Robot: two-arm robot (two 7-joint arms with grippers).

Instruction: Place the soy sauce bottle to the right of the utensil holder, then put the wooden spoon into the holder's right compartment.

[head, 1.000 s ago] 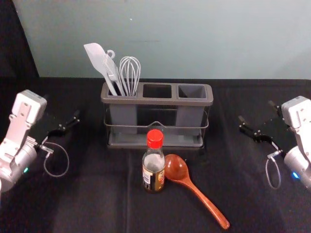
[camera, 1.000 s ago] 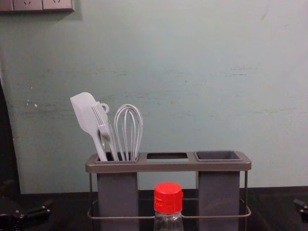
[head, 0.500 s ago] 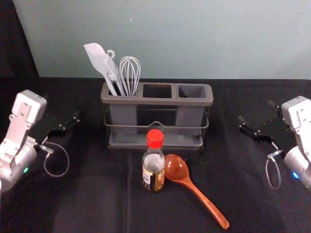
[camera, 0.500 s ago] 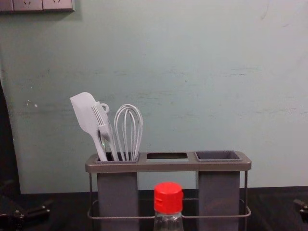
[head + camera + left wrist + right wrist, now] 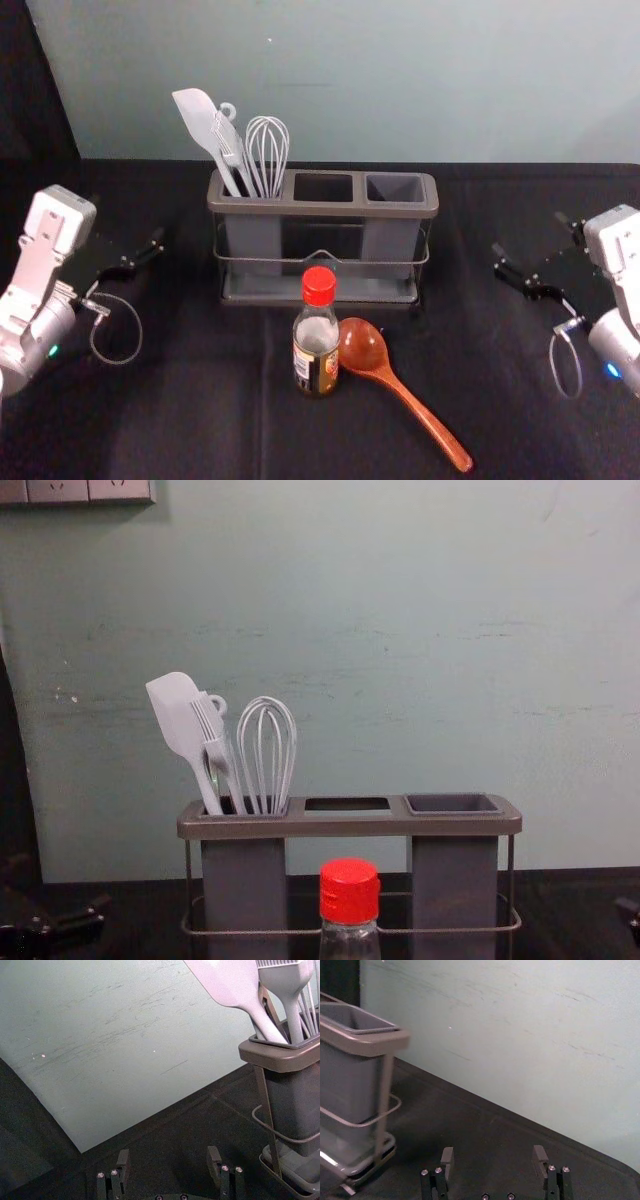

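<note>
Could knock the wooden spoon point(image 5: 362, 345) by crowding the adjacent soy sauce bottle point(image 5: 316, 338). Hovering at opposite sides, with left pincer point(image 5: 168, 1156) and right pincer point(image 5: 493, 1153) spread.

1. Clear glass, red-capped bottle point(image 5: 316, 338): one
2. Glossy reddish-brown wooden spoon point(image 5: 363, 347): one
3. Grey rectangular utensil holder point(image 5: 320, 208): one
4. Pale flat-bladed spatula point(image 5: 180, 716): one
5. Pale bristled brush point(image 5: 218, 752): one
6. Pale wire whisk point(image 5: 260, 755): one

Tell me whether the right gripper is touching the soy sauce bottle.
Apart. The head view shows black cloth between the right gripper and the soy sauce bottle.
</note>
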